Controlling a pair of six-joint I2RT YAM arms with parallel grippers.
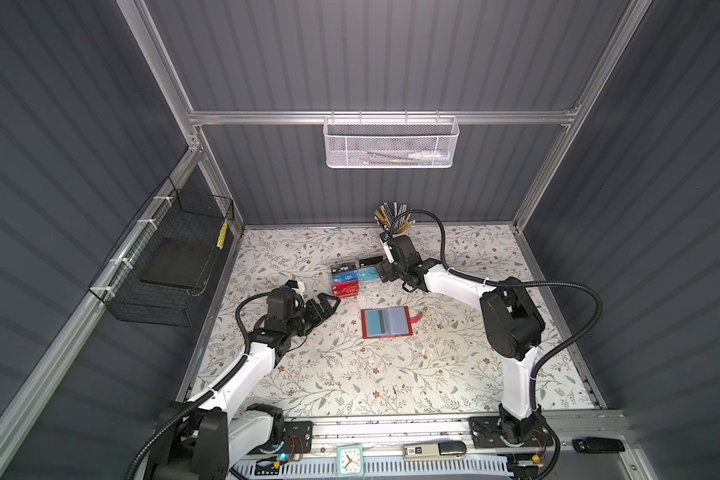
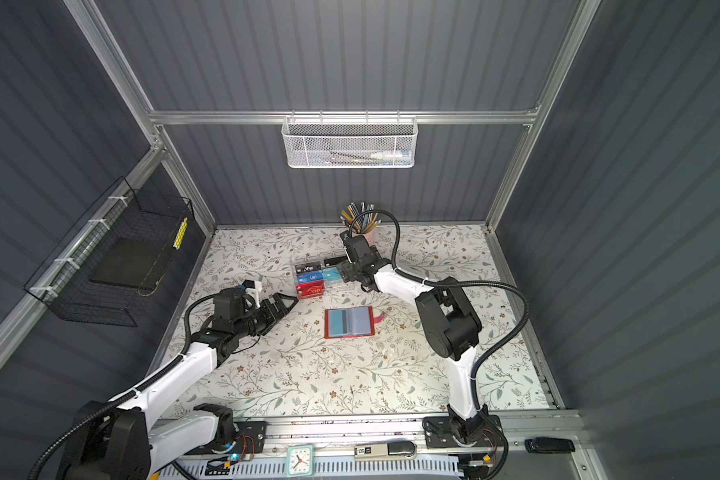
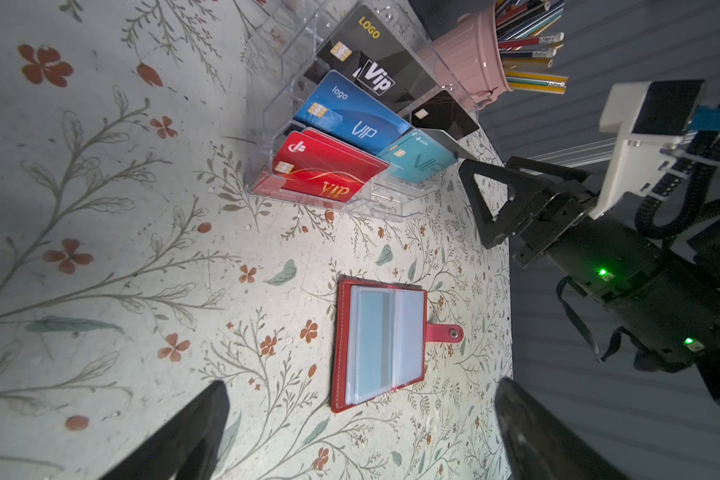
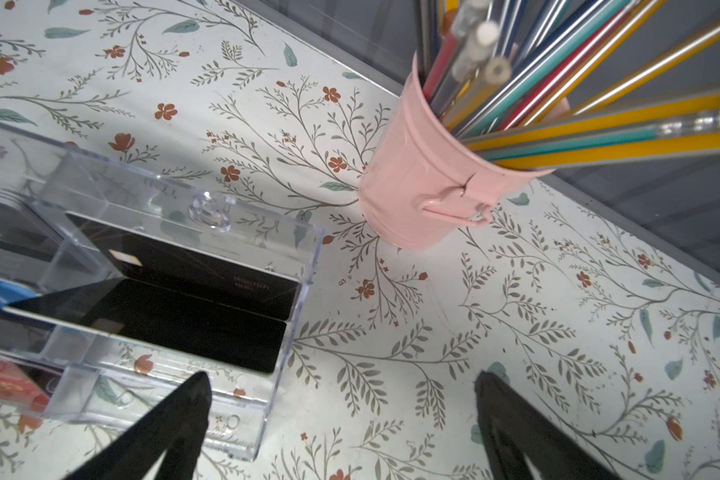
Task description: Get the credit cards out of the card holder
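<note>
**Floral-patterned tabletop** (image 1: 350, 374): bare on the near side, leaving free room for approach. The small red leather-look card holder (image 1: 386, 323) lies opened flat at centre with its clear sleeves facing up. A pale card with a dark stripe (image 3: 374, 345) sits sleeved inside. The left end effector (image 1: 328, 302) hovers near the holder's left edge, jaws fully spread, empty. Beyond, a clear plastic compartmented box (image 1: 356, 276) holds a teal card (image 3: 420, 162) and a black card (image 4: 184, 307). The right end effector (image 4: 341, 380), wide open and empty, hangs over the box's outer wall, near a pink metal pencil cup (image 4: 425, 187).
</note>
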